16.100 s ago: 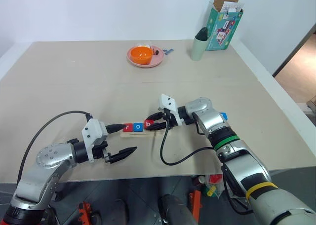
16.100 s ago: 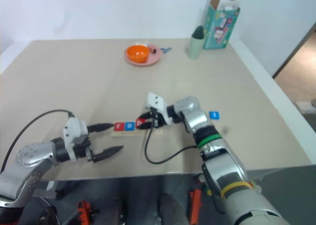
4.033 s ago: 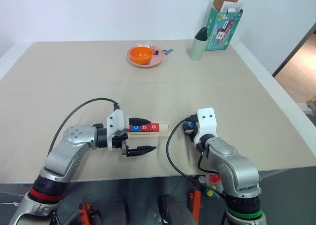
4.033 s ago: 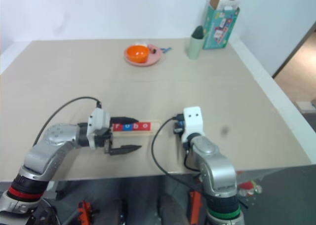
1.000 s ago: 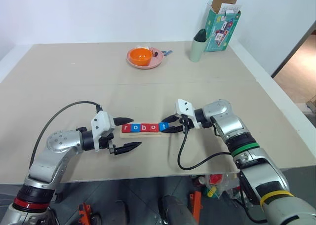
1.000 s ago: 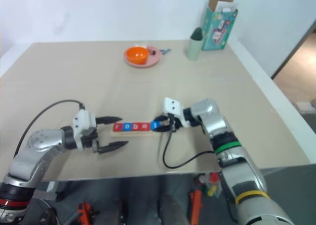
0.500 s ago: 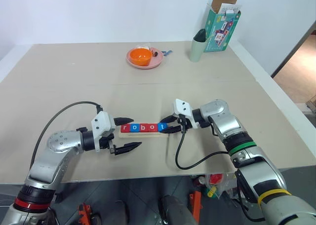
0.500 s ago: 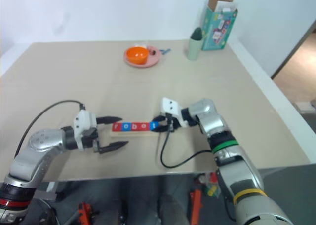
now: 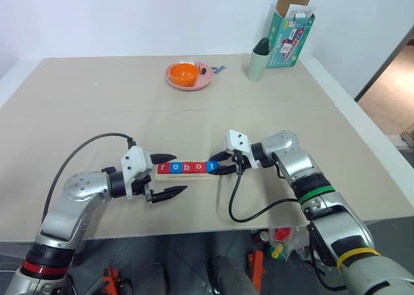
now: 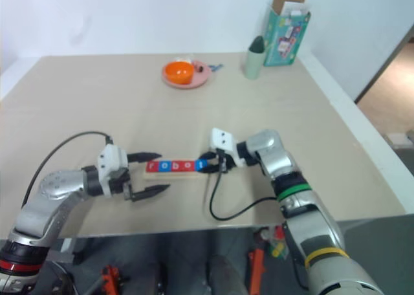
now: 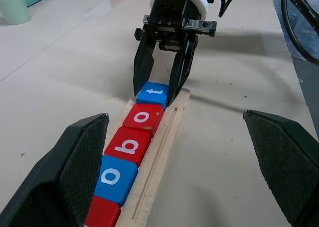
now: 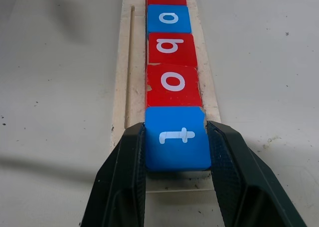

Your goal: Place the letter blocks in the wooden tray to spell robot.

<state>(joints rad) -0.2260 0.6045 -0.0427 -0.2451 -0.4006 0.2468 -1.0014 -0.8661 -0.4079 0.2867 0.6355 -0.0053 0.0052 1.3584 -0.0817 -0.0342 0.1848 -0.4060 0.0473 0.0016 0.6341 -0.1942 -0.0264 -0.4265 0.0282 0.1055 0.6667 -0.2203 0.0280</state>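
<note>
Letter blocks [image 12: 172,62]: I read r-o-b-o-t, all in the wooden tray [image 11: 164,147] on the counter [image 9: 194,114].
Right fingers [image 12: 175,162]: clamped on the blue t [image 12: 177,137].
Left fingers [image 9: 169,176]: spread wide, empty, at the tray's r end.
Left: I judge only release.

A lab-like test room: bare beige table [image 9: 97,94], plain white walls [image 9: 129,17].

Silver arms, blk cables, white wrist cams, blk end effector [image 9: 218,164] fingers.
</note>
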